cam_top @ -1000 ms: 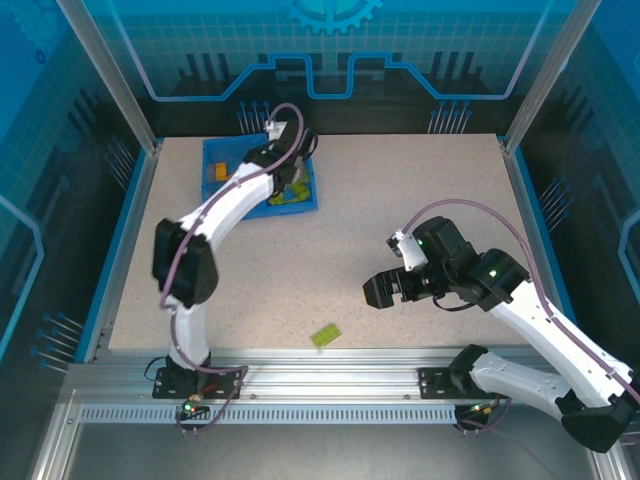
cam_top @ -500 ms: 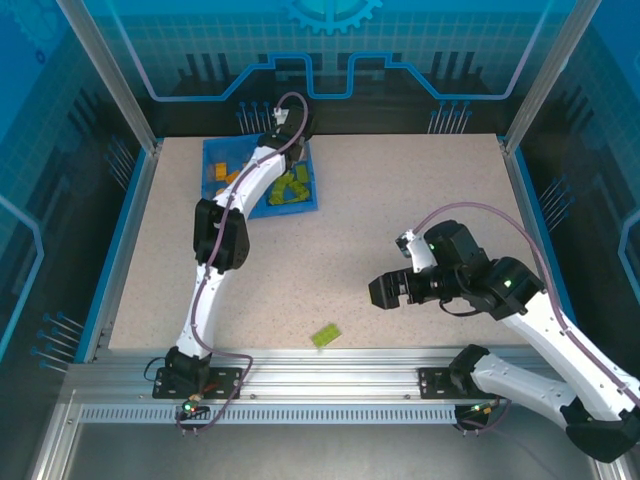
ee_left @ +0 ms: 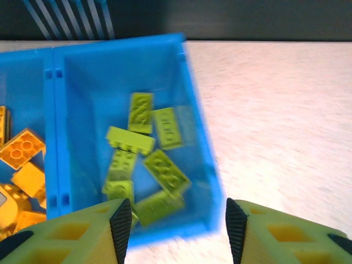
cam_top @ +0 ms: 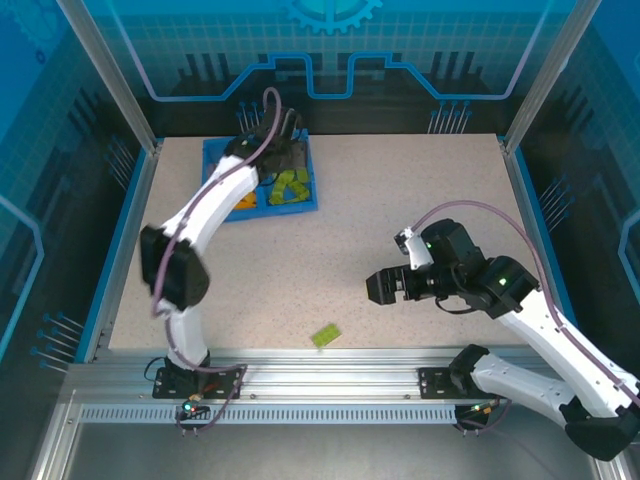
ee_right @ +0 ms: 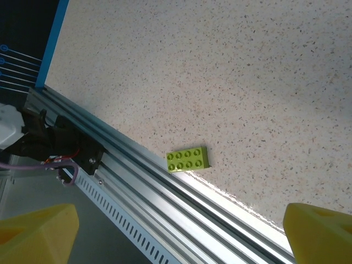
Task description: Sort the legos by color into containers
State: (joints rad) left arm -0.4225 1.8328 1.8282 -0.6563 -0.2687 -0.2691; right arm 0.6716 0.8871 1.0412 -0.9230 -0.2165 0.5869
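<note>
**Top view:** The left gripper (cam_top: 283,152) hangs over the blue tray (cam_top: 300,208) at the worktop's far left corner. A second ago its jaws were shut there and now they stand parted, so I judge that it has just dropped a green brick in. 1 loose green brick (cam_top: 324,335) lies at the worktop's near edge, well apart from the right gripper (cam_top: 380,288), which has barely shifted.

**Left wrist:** The fingers (ee_left: 121,223) are apart with nothing between them. Just beyond them, the green compartment (ee_left: 93,82) holds about 7 green bricks (ee_left: 165,170). Orange bricks (ee_left: 22,148) lie across the divider.

**Right wrist:** The fingers (ee_right: 38,231) are spread wide and empty. The loose green brick (ee_right: 188,159) lies ahead of the gap between them, untouched, just beside the rail (ee_right: 126,165). It looks like the next pick.
</note>
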